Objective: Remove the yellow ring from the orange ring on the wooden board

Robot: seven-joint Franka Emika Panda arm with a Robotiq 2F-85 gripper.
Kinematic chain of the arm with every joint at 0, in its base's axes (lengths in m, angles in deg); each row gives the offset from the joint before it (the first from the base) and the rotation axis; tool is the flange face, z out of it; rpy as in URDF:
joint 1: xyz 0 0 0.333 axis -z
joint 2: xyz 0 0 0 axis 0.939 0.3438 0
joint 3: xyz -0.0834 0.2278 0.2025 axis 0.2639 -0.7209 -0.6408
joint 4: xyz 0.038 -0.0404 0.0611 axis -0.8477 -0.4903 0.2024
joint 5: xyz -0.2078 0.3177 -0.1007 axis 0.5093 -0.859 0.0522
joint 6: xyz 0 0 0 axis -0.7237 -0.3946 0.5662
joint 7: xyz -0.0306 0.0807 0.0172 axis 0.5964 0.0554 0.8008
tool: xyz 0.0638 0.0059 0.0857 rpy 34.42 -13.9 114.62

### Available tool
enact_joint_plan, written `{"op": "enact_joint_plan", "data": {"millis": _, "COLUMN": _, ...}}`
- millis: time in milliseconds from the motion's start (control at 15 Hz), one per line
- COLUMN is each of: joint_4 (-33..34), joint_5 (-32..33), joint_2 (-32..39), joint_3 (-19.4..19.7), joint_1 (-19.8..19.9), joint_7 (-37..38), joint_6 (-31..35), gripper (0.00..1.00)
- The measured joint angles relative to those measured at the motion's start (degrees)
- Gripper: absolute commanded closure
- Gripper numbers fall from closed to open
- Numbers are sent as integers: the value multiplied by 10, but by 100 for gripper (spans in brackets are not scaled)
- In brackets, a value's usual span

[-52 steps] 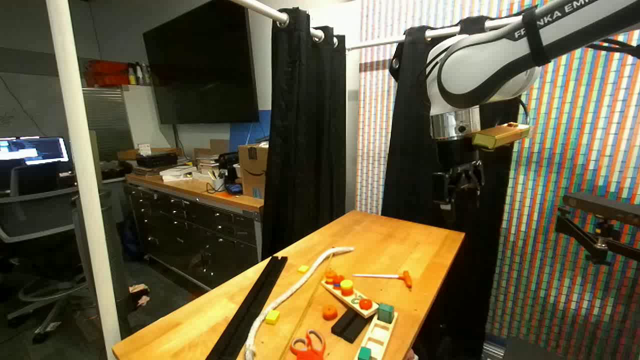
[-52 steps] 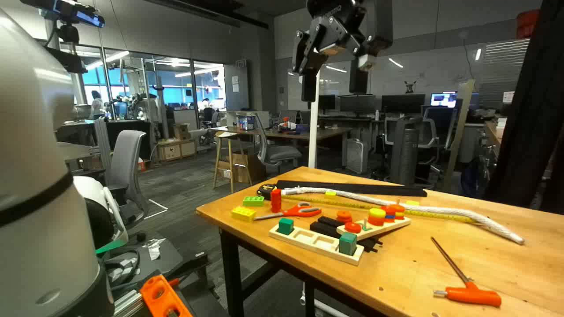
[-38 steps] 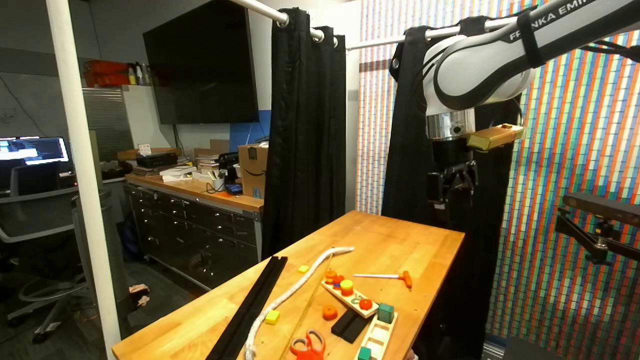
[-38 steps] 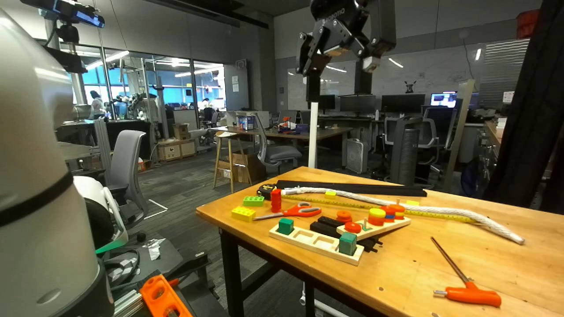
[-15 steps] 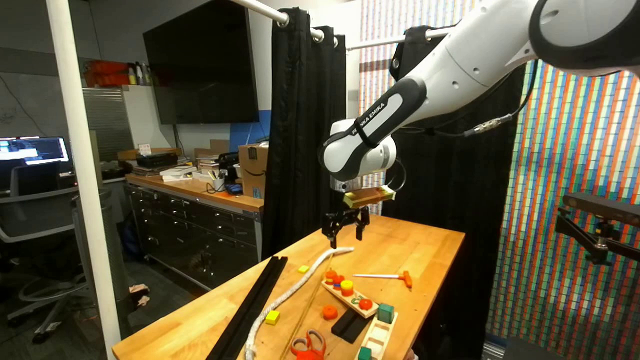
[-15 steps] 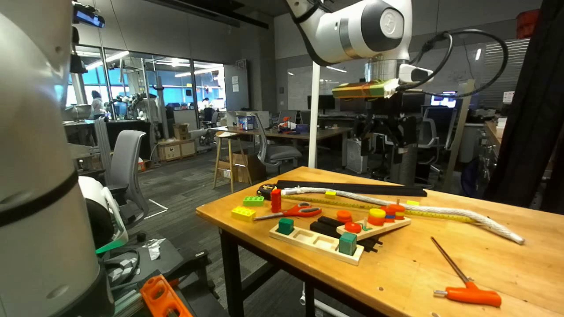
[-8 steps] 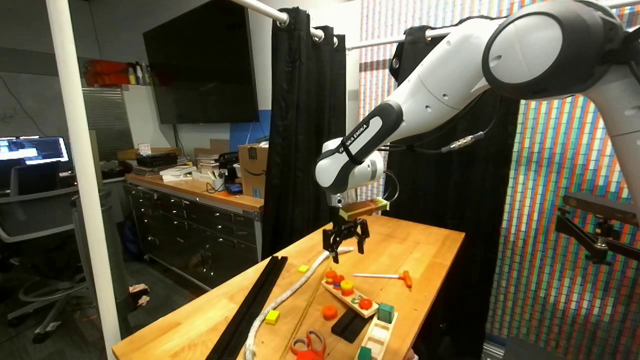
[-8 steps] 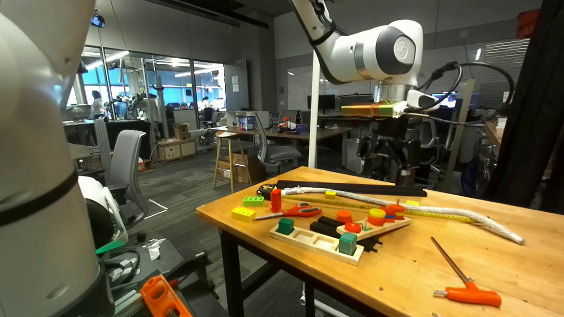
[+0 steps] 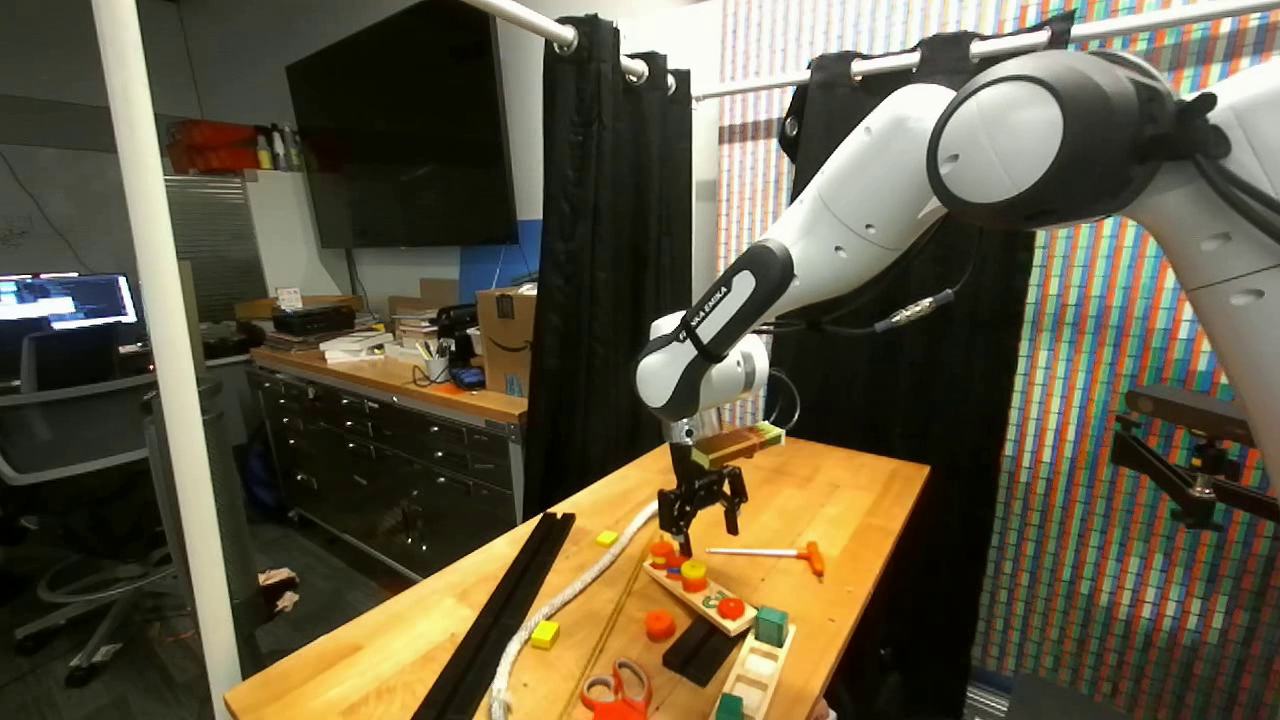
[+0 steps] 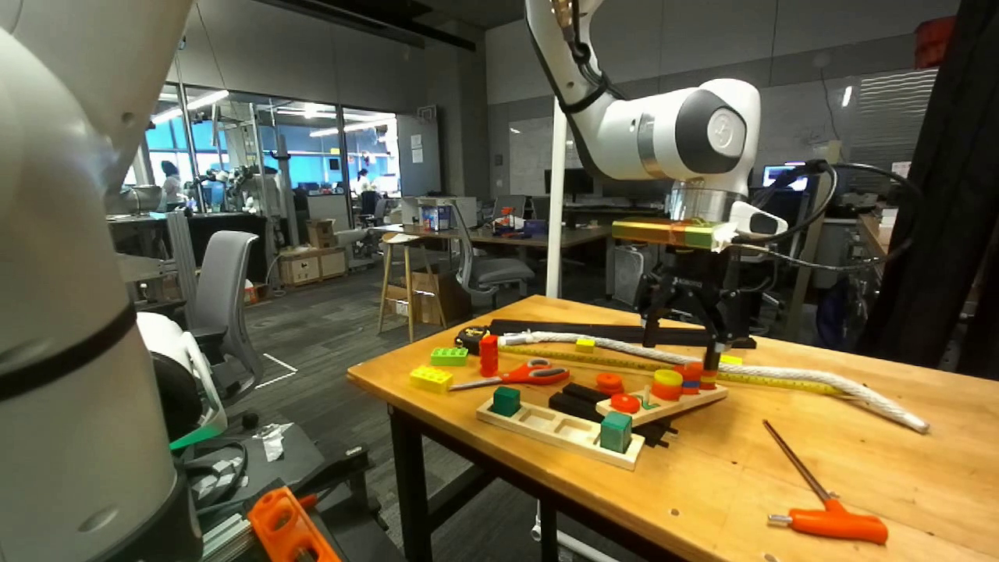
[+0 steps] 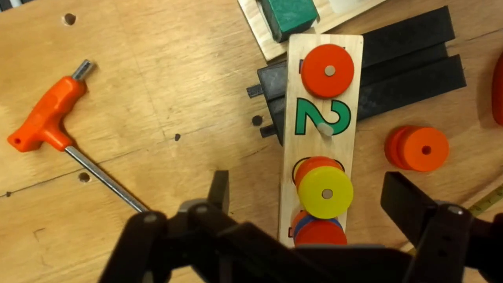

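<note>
The yellow ring point(image 11: 314, 198) sits on top of an orange ring point(image 11: 314, 164) on a peg of the small wooden number board point(image 11: 338, 147). This stack shows in both exterior views, with the yellow ring point(image 9: 693, 569) point(image 10: 667, 378) uppermost. The number board point(image 10: 663, 410) lies on the butcher-block wooden top point(image 9: 850, 480). My gripper point(image 11: 308, 186) is open and holds nothing. In the wrist view its fingers appear on either side of the yellow ring, with gaps. In both exterior views the gripper point(image 9: 709, 540) point(image 10: 680, 355) hovers low above the board's far stack end.
A red-and-blue ring stack point(image 11: 320, 234) stands close beside the yellow-topped one, partly hidden. A red ring point(image 11: 316, 80) is at the board's other end. Nearby lie loose orange rings point(image 11: 416, 159), a black track piece point(image 11: 408, 43), a hex key point(image 11: 51, 118), a rope point(image 10: 780, 376) and scissors point(image 10: 538, 373).
The arm has swung from off to the side and high up to over the table. The gripper has lowered toward the number board, staying open. The objects on the table have not moved.
</note>
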Motion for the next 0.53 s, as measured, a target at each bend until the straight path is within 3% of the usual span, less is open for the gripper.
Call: {"op": "enact_joint_plan", "data": {"millis": 533, "joint_4": -10, "joint_5": -22, "joint_2": 18, "joint_3": -11, "joint_1": 7, "joint_7": -47, "joint_6": 61, "gripper": 0}}
